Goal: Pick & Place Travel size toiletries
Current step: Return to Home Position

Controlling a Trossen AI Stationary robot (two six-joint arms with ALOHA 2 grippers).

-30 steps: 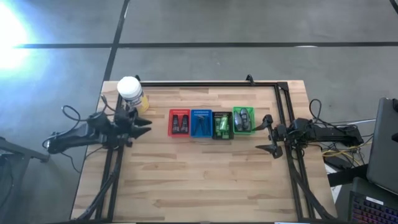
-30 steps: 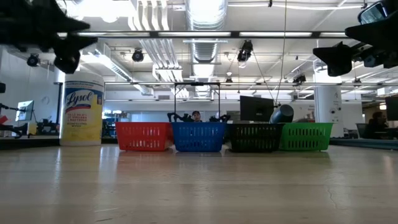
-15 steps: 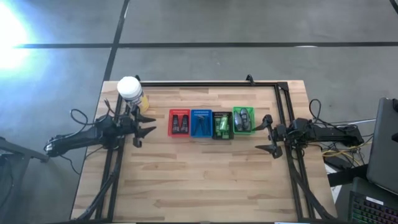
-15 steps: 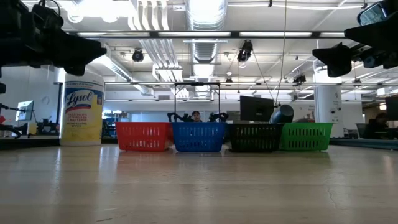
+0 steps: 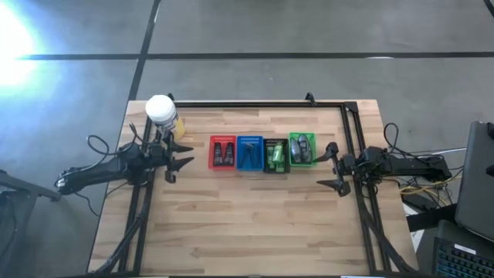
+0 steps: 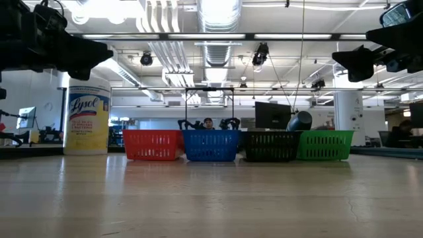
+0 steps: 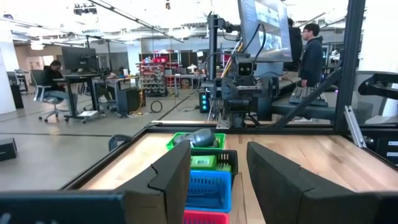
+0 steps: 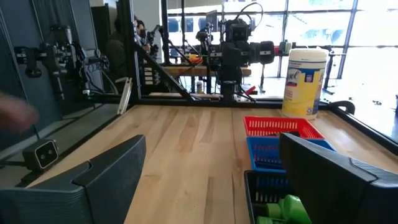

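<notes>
Four small baskets stand in a row at the table's middle: red point(image 5: 222, 153), blue point(image 5: 249, 154), black point(image 5: 275, 155), green point(image 5: 302, 149). Dark tubes lie in the red basket, dark-blue razors in the blue, bright green packets point(image 5: 274, 157) in the black, dark grey bottles point(image 5: 302, 149) in the green. My left gripper point(image 5: 184, 158) hovers open and empty left of the red basket, above the table point(image 5: 247, 224). My right gripper point(image 5: 330, 164) hovers open and empty right of the green basket.
A big yellow jar with a white lid point(image 5: 161, 113) stands at the table's far left corner, close behind my left arm. A black frame runs along the far and side edges. Bare wood lies in front of the baskets. People show in the room beyond.
My left gripper has moved a little toward the table's right edge, nearer the red basket, and has come lower, its arm stretching out. My right gripper has kept still. The baskets have not moved.
</notes>
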